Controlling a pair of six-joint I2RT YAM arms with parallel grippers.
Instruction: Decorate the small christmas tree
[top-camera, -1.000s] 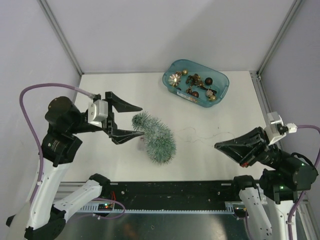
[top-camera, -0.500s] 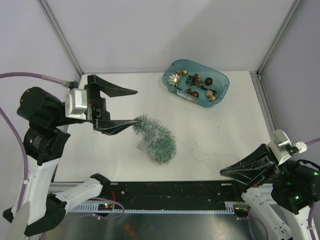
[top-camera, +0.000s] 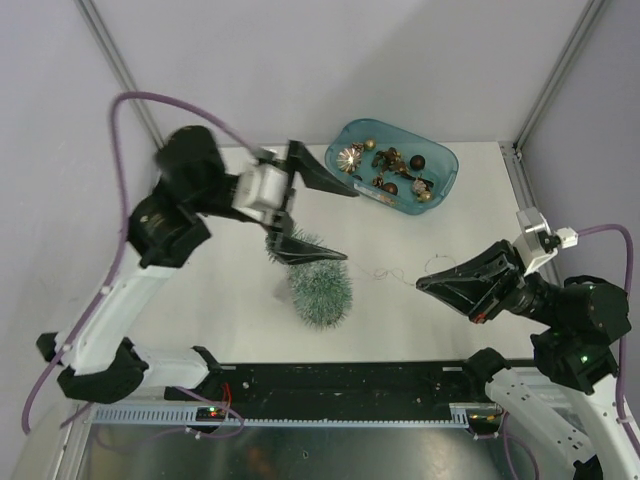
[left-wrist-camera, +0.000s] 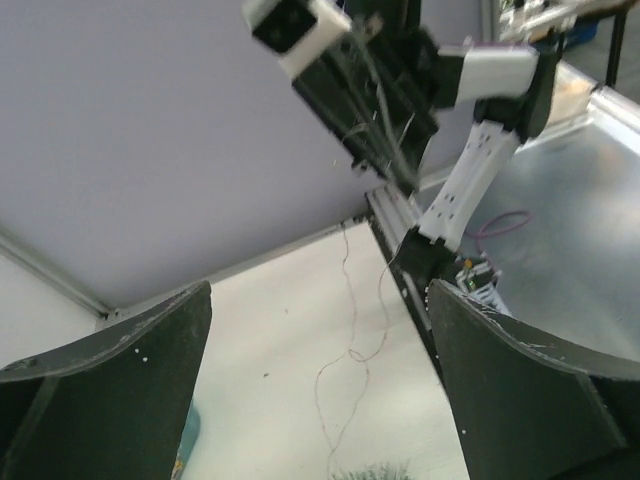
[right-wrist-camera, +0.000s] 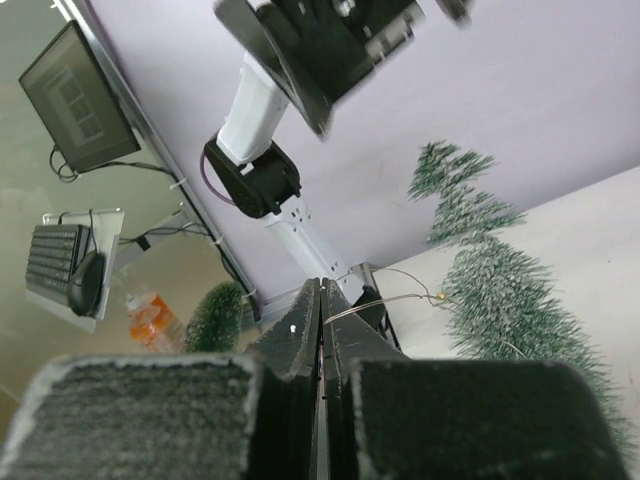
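The small christmas tree (top-camera: 320, 292), frosted green and bristly, stands near the table's front middle, its tip (top-camera: 283, 245) leaning back-left. My left gripper (top-camera: 350, 225) hangs open just above and behind the tree, one finger close over the tip, holding nothing. In the left wrist view the fingers (left-wrist-camera: 150, 360) frame bare table and a thin wire (left-wrist-camera: 350, 355). That wire (top-camera: 400, 275) runs from the tree to my right gripper (top-camera: 425, 283), which is shut on it. The right wrist view shows the wire (right-wrist-camera: 385, 300) leaving the closed jaws toward the tree (right-wrist-camera: 510, 300).
A teal tray (top-camera: 440, 190) of gold and dark ornaments sits at the back right. Grey walls and metal frame posts (top-camera: 120, 70) close in the table on three sides. Beyond the frame stand another small green tree (right-wrist-camera: 215, 315) and an orange bottle (right-wrist-camera: 150, 315).
My left arm swung from the left side across to above the tree and its jaws opened wider. The right gripper dipped toward the near edge, then came back. The tree still leans back-left.
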